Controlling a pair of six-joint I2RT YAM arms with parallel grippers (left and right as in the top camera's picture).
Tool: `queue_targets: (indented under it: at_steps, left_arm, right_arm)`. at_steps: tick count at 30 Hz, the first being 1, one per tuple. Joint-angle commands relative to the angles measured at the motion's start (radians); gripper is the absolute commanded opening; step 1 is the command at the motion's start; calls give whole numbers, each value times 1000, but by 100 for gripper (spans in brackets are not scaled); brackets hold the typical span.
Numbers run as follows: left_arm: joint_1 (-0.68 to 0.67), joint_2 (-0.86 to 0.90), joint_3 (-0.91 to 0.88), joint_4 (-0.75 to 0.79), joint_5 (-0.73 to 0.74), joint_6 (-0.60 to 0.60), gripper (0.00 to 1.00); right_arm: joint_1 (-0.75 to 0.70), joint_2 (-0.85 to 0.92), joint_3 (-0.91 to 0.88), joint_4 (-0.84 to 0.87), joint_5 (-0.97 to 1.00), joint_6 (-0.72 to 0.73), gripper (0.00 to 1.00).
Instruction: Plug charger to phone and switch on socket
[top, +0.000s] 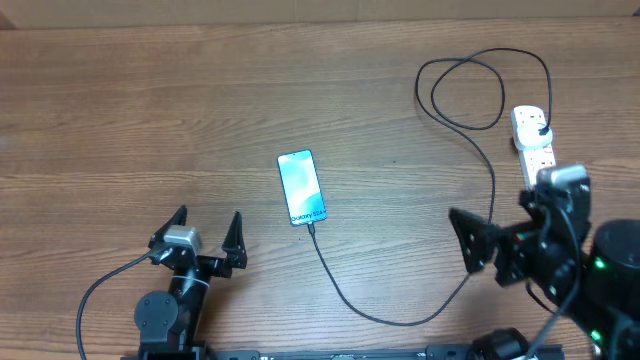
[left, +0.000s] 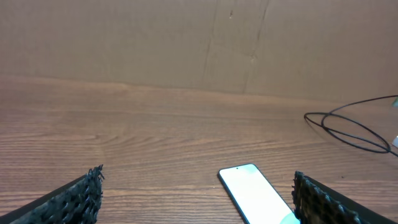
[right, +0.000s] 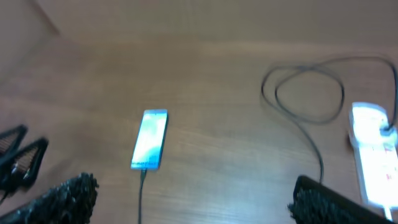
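The phone (top: 301, 187) lies screen-up and lit at the table's middle. The charger cable (top: 400, 320) runs from the phone's near edge, curves right, loops at the back, and ends in a black plug (top: 541, 126) sitting in the white socket strip (top: 530, 138) at the right. My left gripper (top: 206, 234) is open and empty, left of and nearer than the phone. My right gripper (top: 500, 232) is open and empty, raised just in front of the socket. The right wrist view shows the phone (right: 150, 139), cable (right: 142, 193) and socket (right: 372, 152). The left wrist view shows the phone (left: 258, 198).
A brown cardboard wall (left: 186, 43) stands behind the wooden table (top: 150, 110). The cable's loop (left: 354, 127) lies on the table at the back right. My right arm hides the socket's near end in the overhead view.
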Motion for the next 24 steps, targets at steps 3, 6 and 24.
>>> queue_targets:
  at_steps: [3, 6, 24]
  left_arm:
    - [5, -8, -3, -2, -10, 19, 100]
    - [5, -8, -3, -2, -10, 19, 100]
    - [5, -8, -3, -2, -10, 19, 100]
  right_arm:
    - [9, -40, -293, 335, 53, -3, 100]
    - [9, -103, -496, 579, 42, 1, 100]
    - [-33, -620, -1141, 1033, 19, 31, 100]
